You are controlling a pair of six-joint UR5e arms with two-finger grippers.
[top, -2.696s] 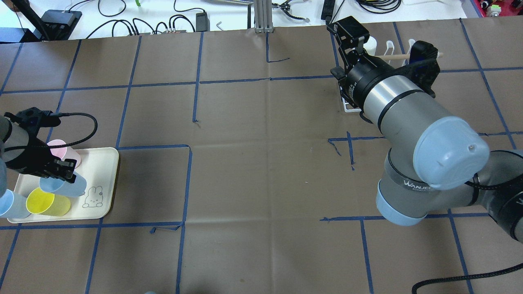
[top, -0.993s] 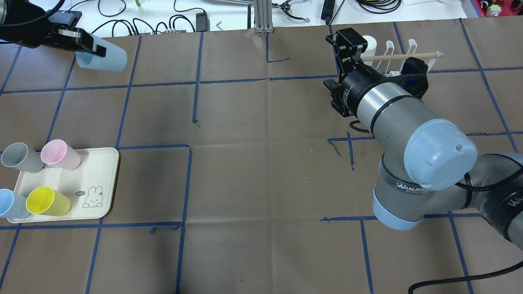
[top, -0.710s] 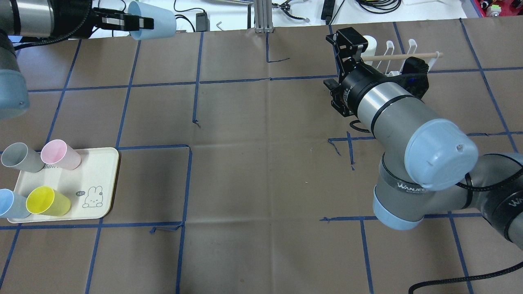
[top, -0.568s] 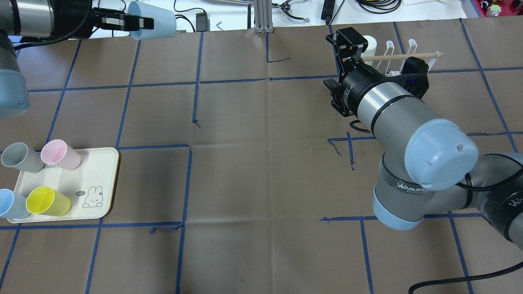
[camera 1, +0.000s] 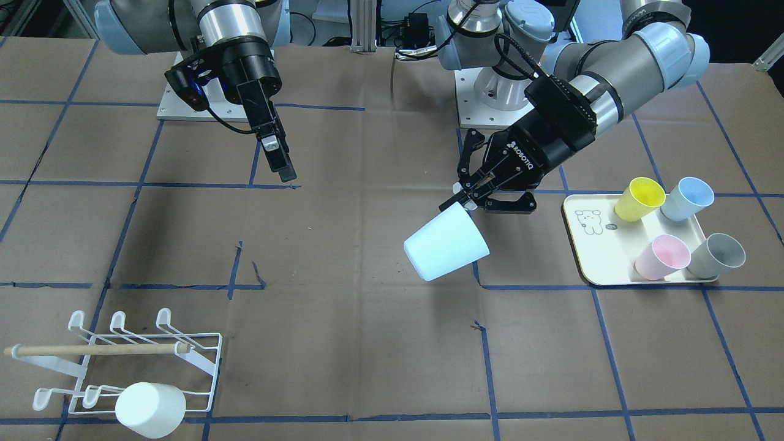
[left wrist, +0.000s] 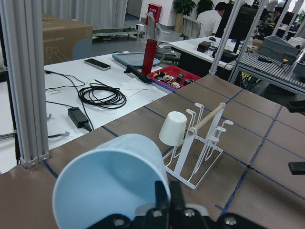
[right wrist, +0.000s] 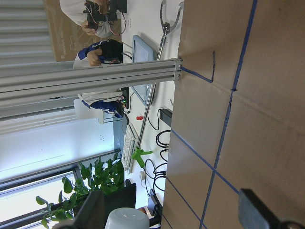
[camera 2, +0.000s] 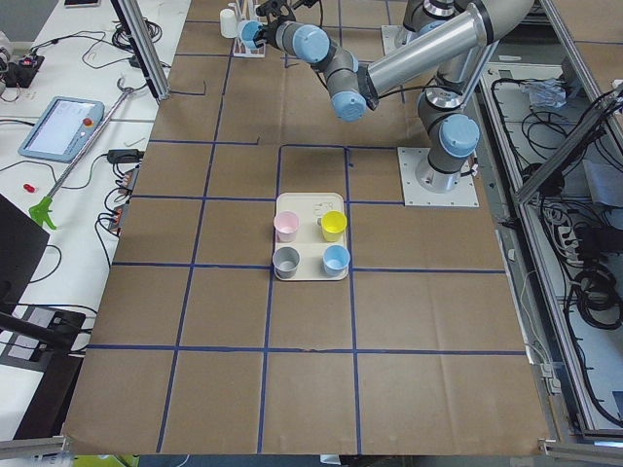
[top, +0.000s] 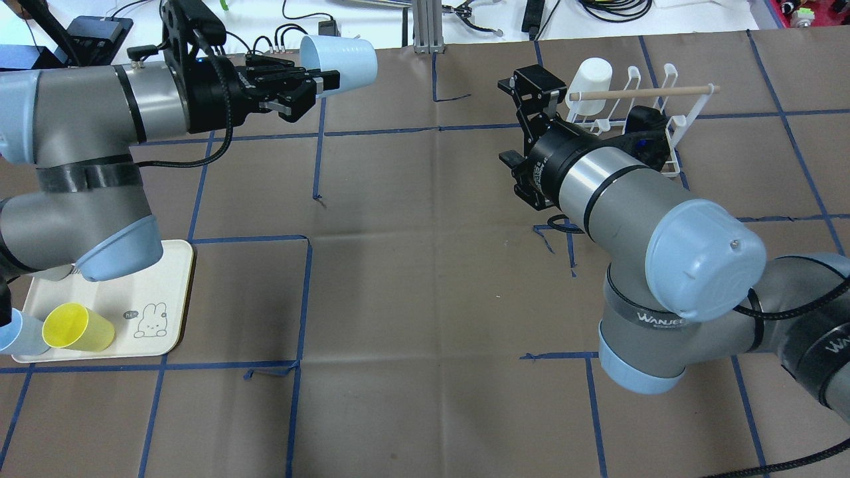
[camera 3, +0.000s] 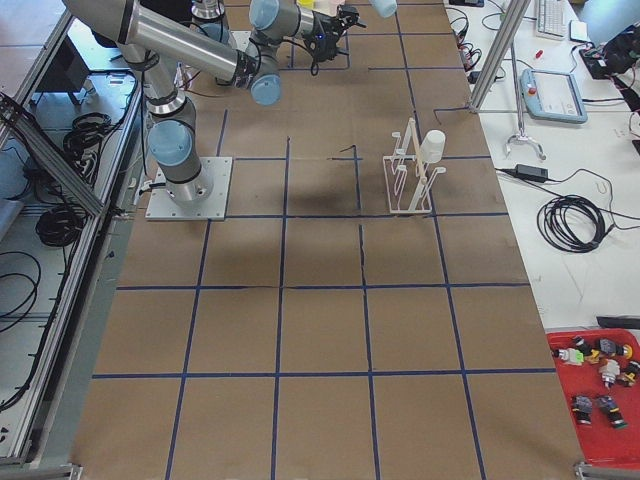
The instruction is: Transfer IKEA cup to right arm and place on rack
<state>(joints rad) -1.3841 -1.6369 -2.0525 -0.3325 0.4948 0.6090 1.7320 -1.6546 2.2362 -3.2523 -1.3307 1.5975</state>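
Note:
My left gripper (top: 327,79) is shut on the rim of a light-blue cup (top: 339,56) and holds it on its side in the air over the table's far left part. It shows as a pale cup (camera 1: 446,250) in the front view and fills the lower left part of the left wrist view (left wrist: 112,186). My right gripper (top: 528,89) is open and empty, in the air just left of the white wire rack (top: 637,113). In the right wrist view its fingertips (right wrist: 95,210) stand wide apart. A white cup (top: 593,72) hangs on a rack peg.
The cream tray (camera 1: 603,257) near my left base holds a yellow cup (camera 1: 640,198), a blue cup (camera 1: 687,198), a pink cup (camera 1: 661,257) and a grey cup (camera 1: 715,255). A metal post (top: 425,26) and cables stand beyond the far edge.
My left gripper took the light-blue cup off the tray, lifted it and carried it rightward along the far edge. My right gripper drew back leftward from the rack.

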